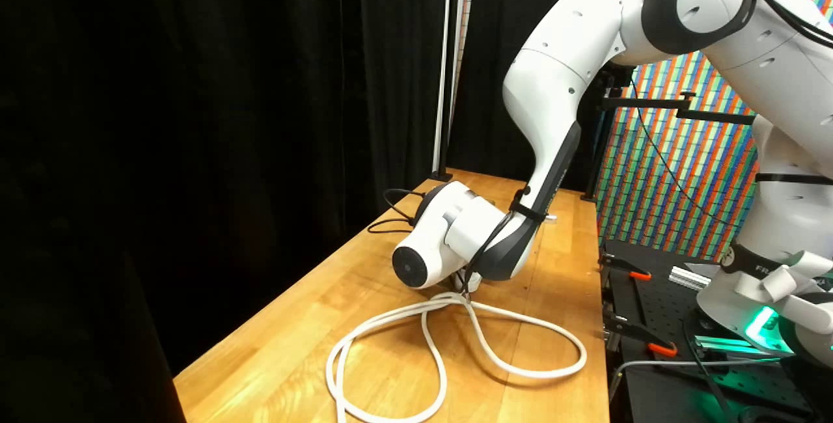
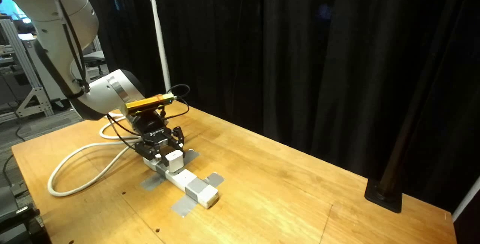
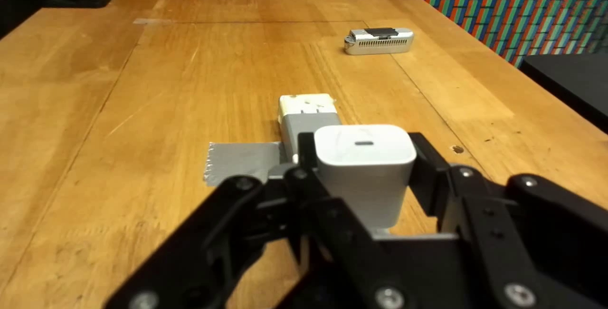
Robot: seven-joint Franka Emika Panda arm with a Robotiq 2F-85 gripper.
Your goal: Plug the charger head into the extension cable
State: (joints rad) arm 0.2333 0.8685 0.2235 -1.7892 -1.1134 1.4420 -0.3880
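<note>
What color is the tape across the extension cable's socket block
Silvery grey; the tape shows best in an exterior view.

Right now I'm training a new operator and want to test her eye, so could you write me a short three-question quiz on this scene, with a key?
1. What does the gripper hold?
2. True or false: grey tape crosses the extension cable's socket block.
3. In the wrist view, the small pale-and-dark item lies: A) on the socket block; B) farther off than the socket block; C) under the gripper.

Key: 1. The charger head. 2. True. 3. B.
</note>
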